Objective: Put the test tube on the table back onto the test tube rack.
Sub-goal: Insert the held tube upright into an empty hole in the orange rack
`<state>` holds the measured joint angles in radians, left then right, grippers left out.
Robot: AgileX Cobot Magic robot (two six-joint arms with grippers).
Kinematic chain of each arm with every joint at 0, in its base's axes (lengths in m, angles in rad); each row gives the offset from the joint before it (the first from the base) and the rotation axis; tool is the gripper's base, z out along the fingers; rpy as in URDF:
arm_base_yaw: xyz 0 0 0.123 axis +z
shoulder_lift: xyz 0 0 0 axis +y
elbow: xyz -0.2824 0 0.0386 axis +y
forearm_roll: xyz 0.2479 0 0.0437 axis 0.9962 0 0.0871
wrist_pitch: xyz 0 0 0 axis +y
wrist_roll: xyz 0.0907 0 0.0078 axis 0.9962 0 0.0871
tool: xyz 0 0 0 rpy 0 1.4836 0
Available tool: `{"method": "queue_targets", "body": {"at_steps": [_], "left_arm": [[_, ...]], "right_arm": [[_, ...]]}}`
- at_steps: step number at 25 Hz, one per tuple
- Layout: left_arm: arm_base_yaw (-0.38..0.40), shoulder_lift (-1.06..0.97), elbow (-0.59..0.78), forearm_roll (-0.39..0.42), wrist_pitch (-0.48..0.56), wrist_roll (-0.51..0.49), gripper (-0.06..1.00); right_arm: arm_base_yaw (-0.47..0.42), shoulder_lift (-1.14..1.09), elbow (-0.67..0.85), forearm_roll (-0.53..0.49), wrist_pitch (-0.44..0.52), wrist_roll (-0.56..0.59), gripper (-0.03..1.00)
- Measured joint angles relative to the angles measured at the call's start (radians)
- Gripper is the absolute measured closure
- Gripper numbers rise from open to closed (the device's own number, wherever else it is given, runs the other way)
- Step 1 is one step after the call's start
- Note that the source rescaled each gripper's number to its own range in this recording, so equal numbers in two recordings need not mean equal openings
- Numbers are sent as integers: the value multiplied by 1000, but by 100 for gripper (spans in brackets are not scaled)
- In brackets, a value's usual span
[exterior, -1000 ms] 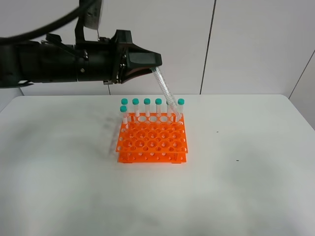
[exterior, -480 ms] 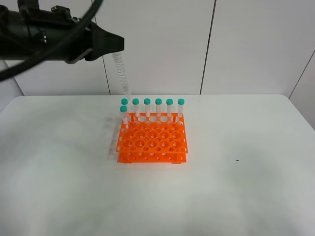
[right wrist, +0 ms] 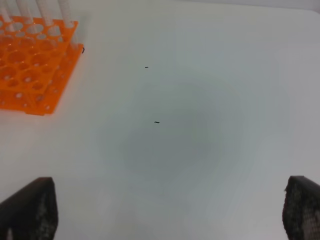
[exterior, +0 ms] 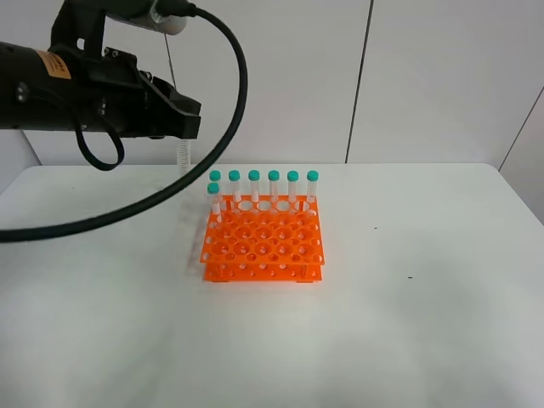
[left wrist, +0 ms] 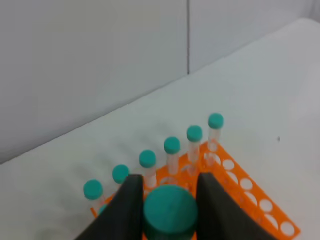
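Note:
My left gripper (exterior: 185, 126) is shut on a test tube (exterior: 182, 157). The tube hangs about upright in the air, above the table (exterior: 408, 323) and left of and behind the orange test tube rack (exterior: 263, 240). In the left wrist view its teal cap (left wrist: 170, 207) sits between the two dark fingers (left wrist: 131, 210), with the rack (left wrist: 240, 180) below. Several teal-capped tubes (exterior: 274, 185) stand in the rack's back row, and one (exterior: 213, 195) stands in the second row at the left. My right gripper (right wrist: 165, 215) is open and empty over bare table, and the rack (right wrist: 30, 75) lies off to one side.
White wall panels stand behind the table. A black cable (exterior: 212, 153) loops down from the left arm above and left of the rack. Two small dark specks (right wrist: 156, 122) mark the tabletop right of the rack.
My left arm has swung left with the tube, from above the rack's back right to left of the rack. The tube was slanted and now hangs upright. The rack's tubes have not moved.

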<state>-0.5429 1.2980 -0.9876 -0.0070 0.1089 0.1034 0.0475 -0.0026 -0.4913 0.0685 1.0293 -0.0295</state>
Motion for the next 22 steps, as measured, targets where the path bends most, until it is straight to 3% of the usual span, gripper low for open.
{"method": "queue_targets", "body": {"at_steps": [5,11,19,22], "left_arm": [[-15,118,3,19,-127,-89,94],[-71,271,3,48,-348,-94,94],[-78,420,4,74,-557,-103,94],[-78,449,15,47,-609,-103,94]], "right_arm": [[0,0,0,3,0,0,-3],[0,0,0,3,0,0,-3],[0,0,0,3,0,0,-3],[0,0,0,3,0,0,-3]]}}
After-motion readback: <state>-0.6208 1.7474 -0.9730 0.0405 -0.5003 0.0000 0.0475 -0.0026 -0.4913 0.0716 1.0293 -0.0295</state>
